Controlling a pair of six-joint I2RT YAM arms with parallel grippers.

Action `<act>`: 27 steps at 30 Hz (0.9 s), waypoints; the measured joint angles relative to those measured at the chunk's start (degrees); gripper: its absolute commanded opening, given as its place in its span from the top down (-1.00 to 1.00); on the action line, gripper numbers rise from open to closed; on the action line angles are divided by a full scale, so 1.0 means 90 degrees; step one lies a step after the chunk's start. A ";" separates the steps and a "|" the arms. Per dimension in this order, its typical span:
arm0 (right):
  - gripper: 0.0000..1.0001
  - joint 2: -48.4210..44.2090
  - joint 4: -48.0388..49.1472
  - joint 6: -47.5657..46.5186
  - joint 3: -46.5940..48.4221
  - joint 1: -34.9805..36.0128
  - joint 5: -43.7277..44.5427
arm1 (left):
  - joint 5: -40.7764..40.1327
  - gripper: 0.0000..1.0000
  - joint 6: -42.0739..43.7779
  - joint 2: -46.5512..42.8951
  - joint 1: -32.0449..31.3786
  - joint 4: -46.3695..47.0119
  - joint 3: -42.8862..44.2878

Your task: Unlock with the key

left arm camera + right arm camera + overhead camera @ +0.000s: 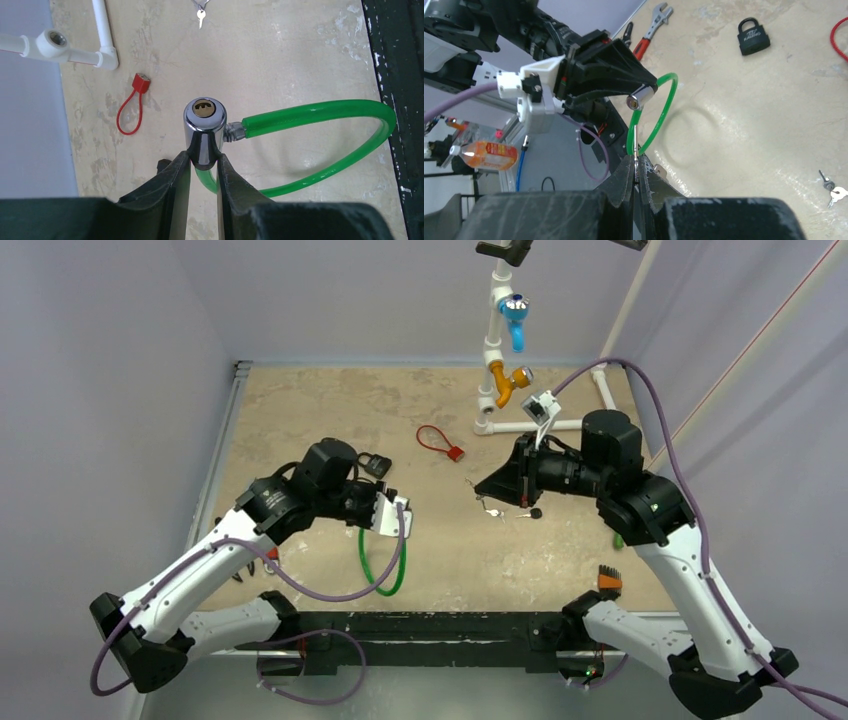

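Right claw [636, 163] is pinched fully closed on the key [636, 142], gripping it low down, so only the thin silver blade stands out past the fingertips. From the right wrist the key shows edge-on and I cannot tell which way its teeth face. Its tip points toward 12 o'clock at the lock [640, 97] and stops short of it, with a gap between them; how far apart they sit in depth I cannot tell

The key looks light, stiff and slick. With so little metal to hold, it would likely twist or slip between the pads if it met the lock face off-line. The hold is best kept on the flat head, with the blade left free, and the push kept straight and gentle

Left claw [204, 161] is nearly closed, clamped across the chrome barrel of the lock. It holds the lock off the bench [280, 50] with the keyhole [203, 108] turned outward. The green cable [320, 114] leaves the barrel at 3 o'clock and loops round to come back under the fingers. The barrel is smooth and round, so it may roll in the grip when the key is turned

In the top view the left claw [390, 512] is at about 8 o'clock from the right claw [482, 486], and the two are near each other. Spare keys [830, 186] lie on the bench at 4 o'clock in the right wrist view. A black padlock [753, 36] sits at 1 o'clock, well apart from the work
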 measured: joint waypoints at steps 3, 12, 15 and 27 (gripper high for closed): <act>1.00 0.0121 -0.0163 -0.0155 0.0000 0.0029 -0.0117 | 0.0017 1.00 -0.0255 -0.0311 -0.0061 0.0408 -0.0287; 1.00 0.0704 -0.0651 -0.0418 0.0002 0.1010 0.0418 | -0.0801 1.00 -0.0474 -0.0192 -0.0673 0.1455 -0.0821; 1.00 0.0903 -0.0748 -0.0444 0.0002 0.1309 0.0578 | -0.1098 1.00 -0.0476 0.0051 -0.0794 0.1685 -0.0823; 1.00 0.1506 -0.1088 -0.0634 0.0005 0.1467 0.0882 | -0.1882 1.00 -0.0163 0.0095 -0.1319 0.2062 -0.1027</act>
